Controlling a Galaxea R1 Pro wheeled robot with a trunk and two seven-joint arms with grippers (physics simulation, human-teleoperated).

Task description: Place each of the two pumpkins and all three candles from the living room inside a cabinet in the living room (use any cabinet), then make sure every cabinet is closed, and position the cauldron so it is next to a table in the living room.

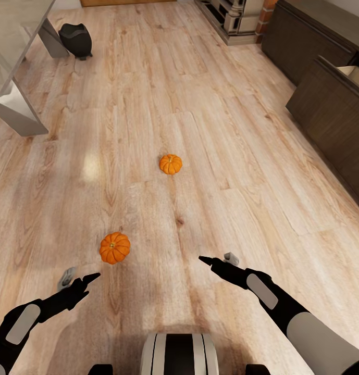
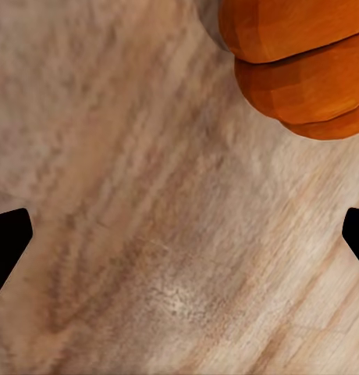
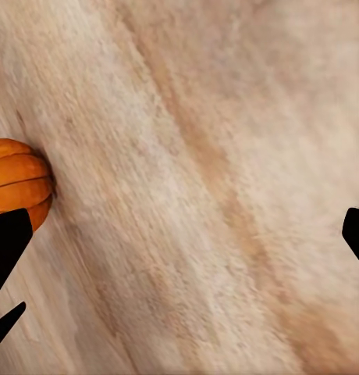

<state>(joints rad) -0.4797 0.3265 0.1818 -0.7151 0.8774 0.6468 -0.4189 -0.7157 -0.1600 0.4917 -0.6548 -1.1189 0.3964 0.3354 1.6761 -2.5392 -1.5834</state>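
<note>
Pumpkins: one (image 1: pixel 115 248) sits on the wood floor (image 1: pixel 252 172) just ahead of the left gripper (image 1: pixel 79 280), the other (image 1: pixel 170 164) farther out. Both the left gripper and the right gripper (image 1: pixel 218 259) have fingers spread wide, holding nothing. Cauldron (image 1: pixel 76 40) stands beside the table (image 1: pixel 15 112).

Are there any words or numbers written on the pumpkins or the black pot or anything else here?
None: no words, numbers or signs can be read anywhere. The near pumpkin, the far pumpkin, the cauldron, the cabinet and the wooden floor are all plain.
</note>
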